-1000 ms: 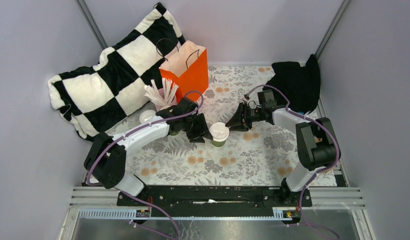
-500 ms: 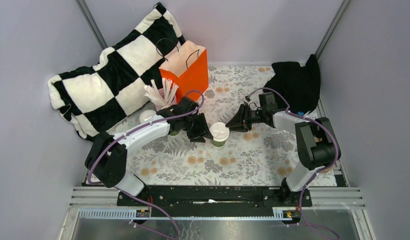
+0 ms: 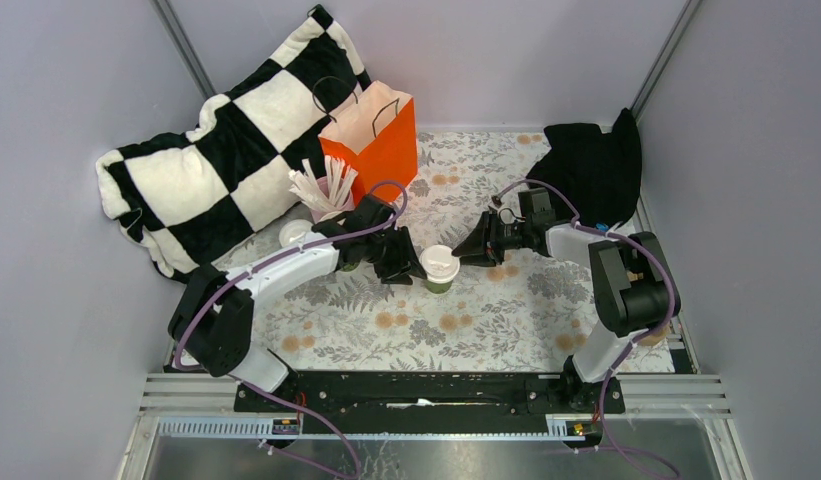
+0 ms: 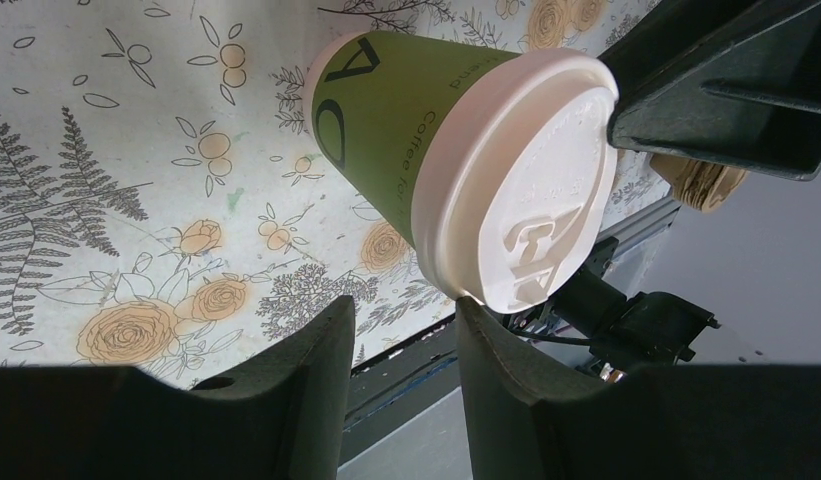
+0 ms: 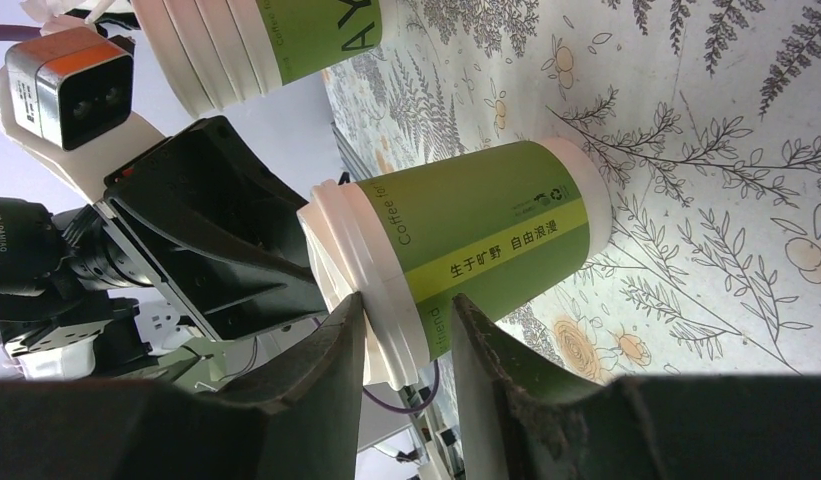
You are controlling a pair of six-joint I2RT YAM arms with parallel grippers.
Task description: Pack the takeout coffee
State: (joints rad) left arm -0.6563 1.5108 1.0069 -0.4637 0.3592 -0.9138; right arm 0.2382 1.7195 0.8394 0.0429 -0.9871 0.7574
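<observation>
One takeout coffee [image 3: 439, 268], a green cup with a white lid, stands mid-table between both grippers. It also shows in the left wrist view [image 4: 406, 130] and the right wrist view [image 5: 486, 240]. My left gripper [image 3: 407, 262] is open just left of it; in its own view [image 4: 404, 310] one finger touches the lid's rim and nothing is between the jaws. My right gripper [image 3: 468, 252] is open, and in its own view [image 5: 408, 305] the jaws straddle the lid's edge. A second white-lidded cup [image 3: 295, 233] stands by the pillow.
An open orange paper bag [image 3: 378, 140] stands at the back. A pink cup of white sticks [image 3: 323, 190] is in front of it. A stack of lidless green cups [image 5: 276, 40] sits near the left arm. A checkered pillow [image 3: 216, 165] lies back left, black cloth [image 3: 591, 160] back right.
My right gripper has sunk slightly, its wrist shifting slightly. The left arm and the cup have not visibly moved.
</observation>
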